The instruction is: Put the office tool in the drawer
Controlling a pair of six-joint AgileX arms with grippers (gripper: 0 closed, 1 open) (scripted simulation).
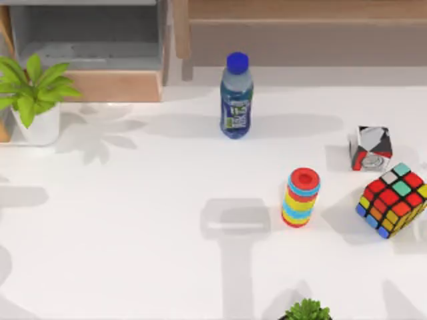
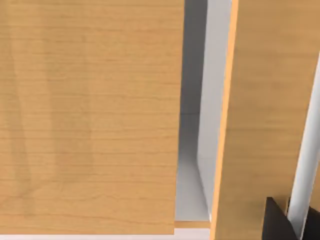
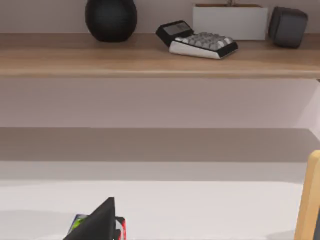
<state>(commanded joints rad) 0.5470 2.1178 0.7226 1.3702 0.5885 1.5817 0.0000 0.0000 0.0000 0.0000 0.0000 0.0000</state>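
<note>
Pale wood and grey walls face the left gripper (image 2: 296, 226) at the drawer (image 1: 113, 85)

Silvery-white and slim, the drawer handle (image 2: 306, 160) stands pinched between the left gripper's dark fingers (image 2: 276, 220), close against the drawer's tan panels. That drawer stands open at the table's far left corner. The right gripper (image 3: 97, 225) faces the long wooden shelf (image 3: 150, 57); whether it is open or closed cannot be told.
</note>
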